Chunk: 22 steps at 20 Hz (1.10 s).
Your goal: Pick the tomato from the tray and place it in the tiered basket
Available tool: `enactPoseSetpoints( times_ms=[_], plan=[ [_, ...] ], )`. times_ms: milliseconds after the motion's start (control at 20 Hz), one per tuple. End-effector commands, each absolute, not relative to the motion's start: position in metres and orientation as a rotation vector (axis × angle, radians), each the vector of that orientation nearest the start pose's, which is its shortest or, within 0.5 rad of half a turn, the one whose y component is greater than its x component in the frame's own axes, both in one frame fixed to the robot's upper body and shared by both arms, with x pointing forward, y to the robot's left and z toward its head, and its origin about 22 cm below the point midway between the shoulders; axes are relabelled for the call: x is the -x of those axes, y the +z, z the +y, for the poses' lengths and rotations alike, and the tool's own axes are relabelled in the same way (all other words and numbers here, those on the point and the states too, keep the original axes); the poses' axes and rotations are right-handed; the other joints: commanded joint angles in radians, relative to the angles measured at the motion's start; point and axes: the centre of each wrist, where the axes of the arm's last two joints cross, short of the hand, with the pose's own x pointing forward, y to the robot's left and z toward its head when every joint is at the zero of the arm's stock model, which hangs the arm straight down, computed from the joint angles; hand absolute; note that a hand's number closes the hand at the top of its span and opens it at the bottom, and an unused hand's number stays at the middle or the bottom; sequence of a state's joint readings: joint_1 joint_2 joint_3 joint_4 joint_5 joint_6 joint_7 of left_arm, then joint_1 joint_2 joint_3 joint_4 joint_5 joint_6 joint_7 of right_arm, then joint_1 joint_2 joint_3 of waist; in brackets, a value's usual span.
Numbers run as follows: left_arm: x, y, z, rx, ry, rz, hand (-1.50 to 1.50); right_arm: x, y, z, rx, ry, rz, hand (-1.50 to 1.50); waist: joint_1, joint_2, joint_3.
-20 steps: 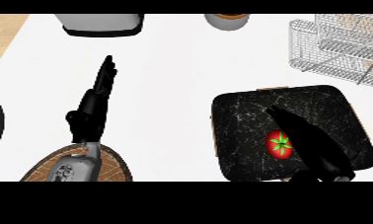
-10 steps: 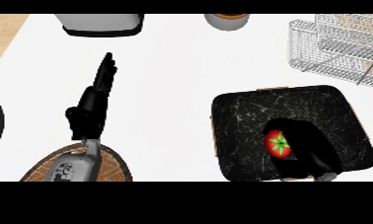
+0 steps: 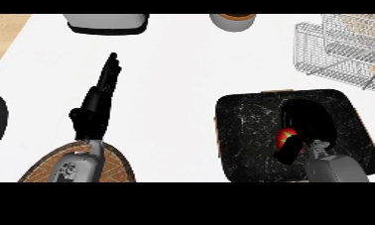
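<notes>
The right hand point(image 3: 307, 127) lies over the tomato point(image 3: 285, 136) on the tray point(image 3: 242, 120), at the near right of the surface point(image 3: 183, 70). Its fingers curl down round the fruit and the thumb closes from the near side, so the hand is gripping the tomato; this posture suits a lift straight up out of the tray. The tomato sits near the middle of the tray. Whether it rests on the tray floor or is already clear of it cannot be told.

The left hand point(image 3: 95, 107) shows at the near left, fingers straight and pointing away, open and holding nothing. It is resting, well apart from the tray.

The basket point(image 3: 337, 45) stands at the far right, beyond the tray. It is the target and lies on the right hand's side, which explains the choice of hand.

Hidden or cut off:
- Most of the tomato is covered by the hand; only a red patch shows.
- The basket's right side runs out of view.
- Two objects at the far edge are cropped and cannot be identified.
</notes>
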<state>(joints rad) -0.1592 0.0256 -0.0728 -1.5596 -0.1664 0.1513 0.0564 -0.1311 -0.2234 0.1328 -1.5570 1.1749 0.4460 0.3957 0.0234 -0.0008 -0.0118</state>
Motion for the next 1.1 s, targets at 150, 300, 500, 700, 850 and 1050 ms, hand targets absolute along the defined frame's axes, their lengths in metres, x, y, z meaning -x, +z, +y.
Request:
enactPoseSetpoints(
  times_ms=[150,300,500,700,850,1050],
  plan=[
    [-0.264,0.035,0.195,-0.151,-0.129,-1.660,0.00,-0.339,0.053,-0.225,1.120,1.115,-0.563,1.50,0.003,0.004,0.012],
    [-0.278,0.041,0.189,-0.166,-0.117,-1.664,0.00,-0.343,0.049,-0.219,1.215,1.059,-0.586,1.50,-0.013,0.002,0.012],
    [-0.271,0.039,0.209,-0.188,-0.107,-1.666,0.00,-0.358,0.091,-0.205,1.327,0.979,-0.616,1.50,-0.014,0.000,0.012],
    [-0.267,0.037,0.193,-0.196,-0.105,-1.671,0.00,-0.340,0.148,-0.212,1.404,0.877,-0.693,1.50,-0.027,-0.005,0.012],
    [-0.266,0.024,0.219,-0.201,-0.083,-1.642,0.00,-0.334,0.204,-0.208,1.479,0.800,-0.760,1.50,-0.029,-0.004,0.011],
    [-0.274,0.036,0.209,-0.213,-0.111,-1.660,0.00,-0.326,0.280,-0.228,1.483,0.737,-0.817,1.50,-0.028,-0.004,0.011]
  ],
)
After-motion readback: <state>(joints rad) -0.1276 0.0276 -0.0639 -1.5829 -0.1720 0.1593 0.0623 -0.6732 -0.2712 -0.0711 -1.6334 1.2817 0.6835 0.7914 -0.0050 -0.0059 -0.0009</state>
